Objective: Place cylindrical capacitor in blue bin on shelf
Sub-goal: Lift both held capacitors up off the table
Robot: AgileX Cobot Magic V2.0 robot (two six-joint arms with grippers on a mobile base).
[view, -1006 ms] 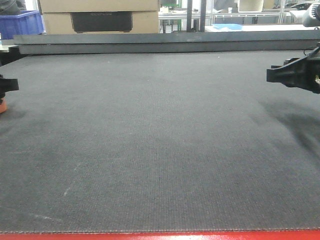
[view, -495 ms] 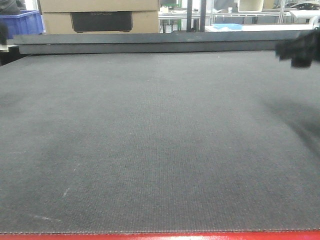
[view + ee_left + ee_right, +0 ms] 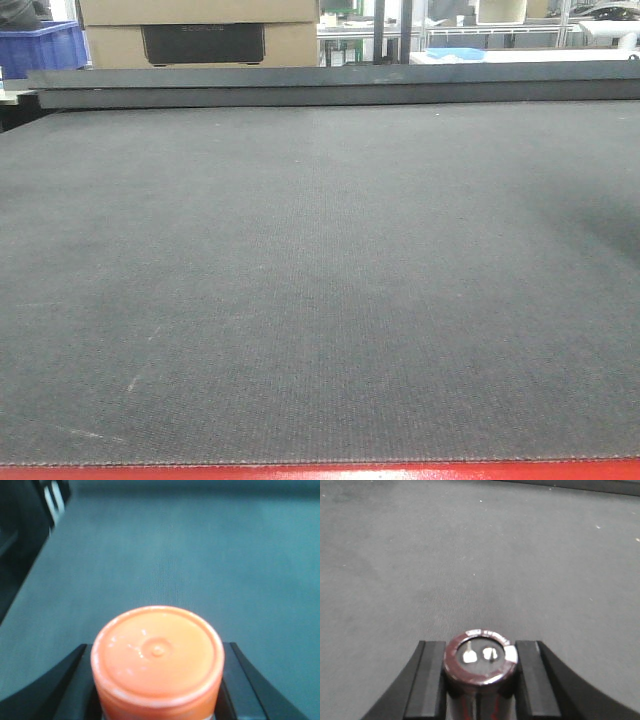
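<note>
In the right wrist view the cylindrical capacitor (image 3: pixel 480 659), dark maroon with two metal pins on its top, stands upright between the black fingers (image 3: pixel 431 680) of my right gripper (image 3: pixel 480 672), which is shut on it above the dark mat. My left gripper (image 3: pixel 157 685) is shut on an orange round-topped object (image 3: pixel 157 650). Neither gripper shows in the front view. A blue bin (image 3: pixel 40 45) sits beyond the table's far left corner. A metal shelf is in view beyond the table.
A dark grey mat (image 3: pixel 320 280) covers the table, with a red front edge (image 3: pixel 320 470). A low dark rail (image 3: pixel 330 85) runs along the far side. Behind it stand cardboard boxes (image 3: pixel 200 30) and a pale blue tray (image 3: pixel 455 53).
Both grippers have left the front view. The left one, with the orange object, went out at the left edge; the right one rose past the upper right corner.
</note>
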